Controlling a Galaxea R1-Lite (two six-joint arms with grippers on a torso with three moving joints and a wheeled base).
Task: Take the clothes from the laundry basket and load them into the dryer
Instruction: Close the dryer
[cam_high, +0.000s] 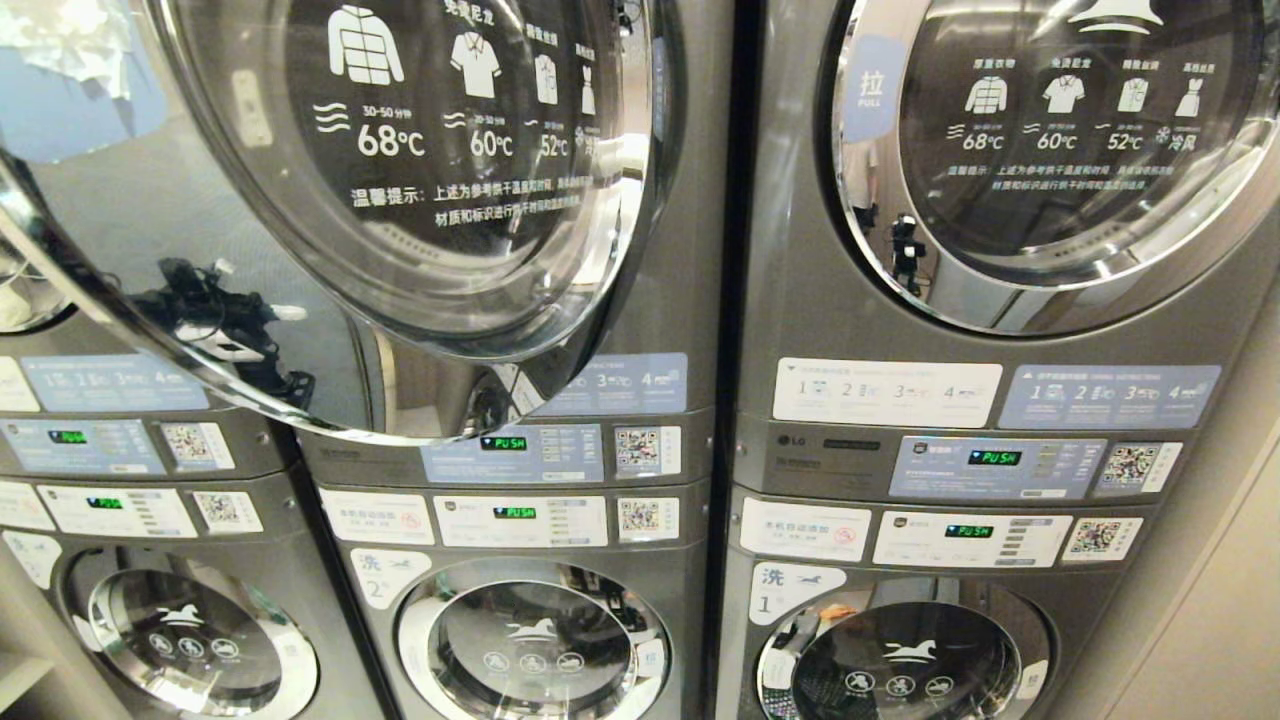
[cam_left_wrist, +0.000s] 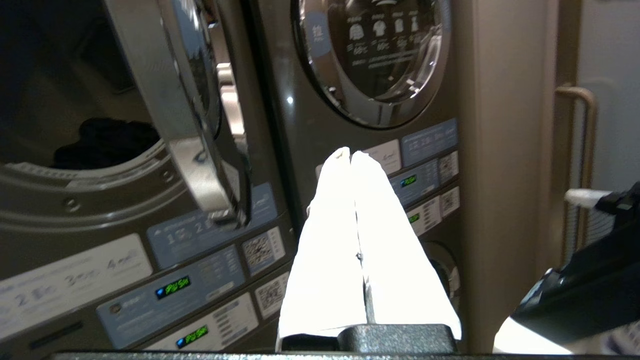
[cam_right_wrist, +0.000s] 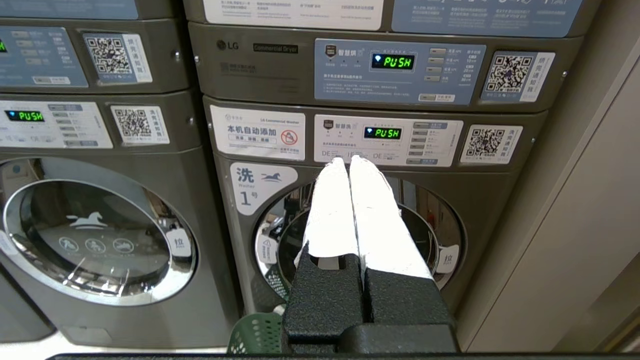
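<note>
**Dryer door open, both grippers empty, basket barely in sight**

Nearest the head camera is the open dryer door (cam_high: 400, 200), swung out across the upper left of that view, its chrome ring and printed glass filling the frame. No arm shows in the head view.

Left side: the left gripper (cam_left_wrist: 351, 156) is raised in front of the machines, its white jaws pressed together with nothing between them. It stands to the right of the open door and points toward the closed upper door of the neighbouring stack (cam_left_wrist: 372, 60).

Right side: the right gripper (cam_right_wrist: 346, 161) is low, facing the washer marked 1 (cam_right_wrist: 370, 240), jaws likewise closed and empty.

Step in hand, as judged: loading looks done and the dryer door is about to be closed. No garment is held, so the next move calls for pushing the open dryer door shut.

What each view adds:
- Only the left wrist view looks inside the open dryer drum (cam_left_wrist: 75, 165), where a dark heap (cam_left_wrist: 107, 140) of clothing lies.
- Only the right wrist view shows the basket, as a green perforated rim at floor level just beside the gripper body. Its contents are hidden.
- The head view alone shows all three stacks together.
</note>
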